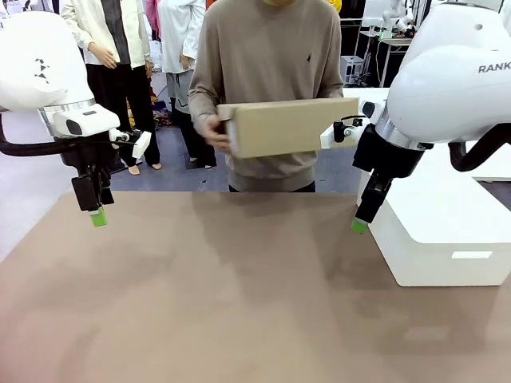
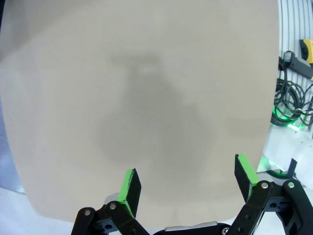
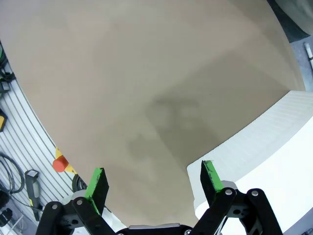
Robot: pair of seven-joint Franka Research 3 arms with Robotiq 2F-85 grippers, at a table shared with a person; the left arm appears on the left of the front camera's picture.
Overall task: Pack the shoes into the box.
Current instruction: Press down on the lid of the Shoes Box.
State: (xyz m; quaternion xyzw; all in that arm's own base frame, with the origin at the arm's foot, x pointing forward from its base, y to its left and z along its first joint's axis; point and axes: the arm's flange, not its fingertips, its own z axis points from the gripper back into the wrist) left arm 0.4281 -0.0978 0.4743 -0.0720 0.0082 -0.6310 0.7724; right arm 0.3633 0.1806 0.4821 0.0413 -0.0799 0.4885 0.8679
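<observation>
front view: the box point(image 1: 291, 126) was held closed by the person above the tabletop's point(image 1: 239, 287) far edge, both hands (left hand point(image 1: 97, 215), right hand point(image 1: 359, 226)) spread empty, so no collision was risked if it were set down between them.

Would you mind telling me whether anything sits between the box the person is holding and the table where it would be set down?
Nothing visible does. The person holds the box closed above the far edge of the table, whose surface below is bare. The left gripper and right gripper hang open at either side, and the white block stands further right.
</observation>
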